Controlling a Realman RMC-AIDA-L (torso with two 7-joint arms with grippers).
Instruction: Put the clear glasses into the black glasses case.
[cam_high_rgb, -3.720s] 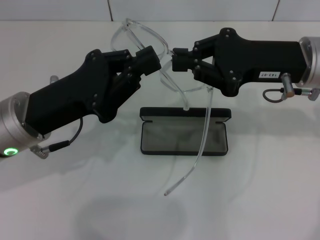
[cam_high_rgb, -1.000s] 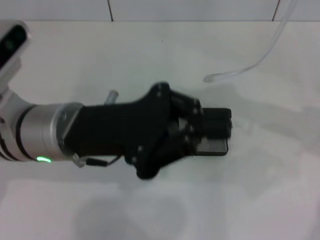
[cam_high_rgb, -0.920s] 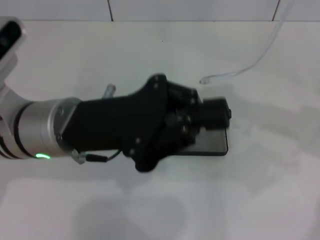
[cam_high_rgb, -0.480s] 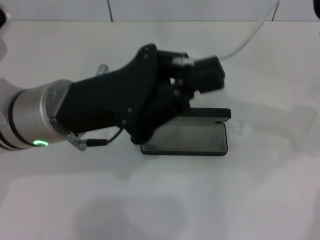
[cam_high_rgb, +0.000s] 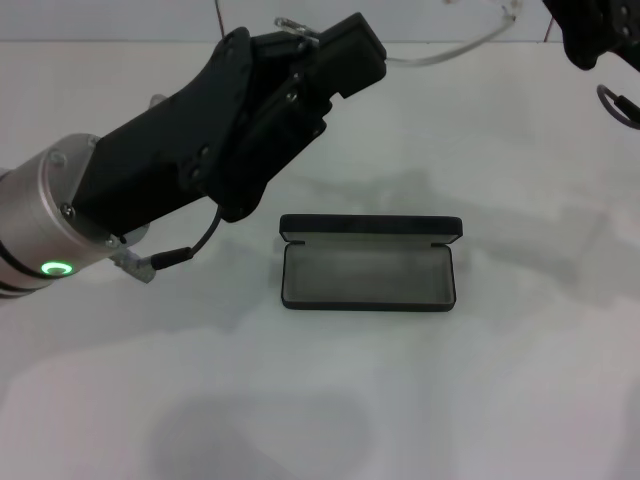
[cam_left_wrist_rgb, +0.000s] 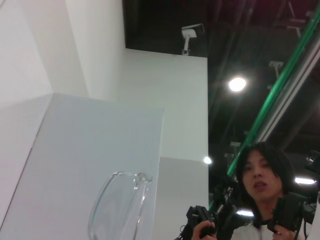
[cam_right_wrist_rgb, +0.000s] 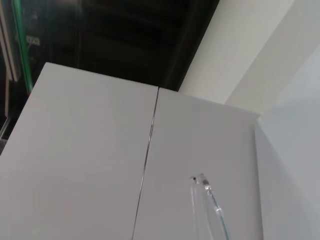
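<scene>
White table (cam_high_rgb: 520, 380): black glasses case (cam_high_rgb: 368, 264) open, unlabelled.

1. Black glasses case (cam_high_rgb: 368, 270): one, lying open at the centre of the head view, grey lining up.
2. Clear glasses (cam_high_rgb: 455, 42): one pair, seen as a thin clear arm along the top edge of the head view; a curved lens section (cam_left_wrist_rgb: 117, 205) shows at the lower centre of the left wrist view, and one arm tip (cam_right_wrist_rgb: 207, 200) at the lower right of the right wrist view.
3. Grippers: two. Left gripper (cam_high_rgb: 325, 50) at upper centre of the head view; right gripper (cam_high_rgb: 590, 30) at the upper right corner.
4. White table (cam_high_rgb: 500, 400): one.
5. People (cam_left_wrist_rgb: 262, 190): one, at the lower right of the left wrist view.
</scene>
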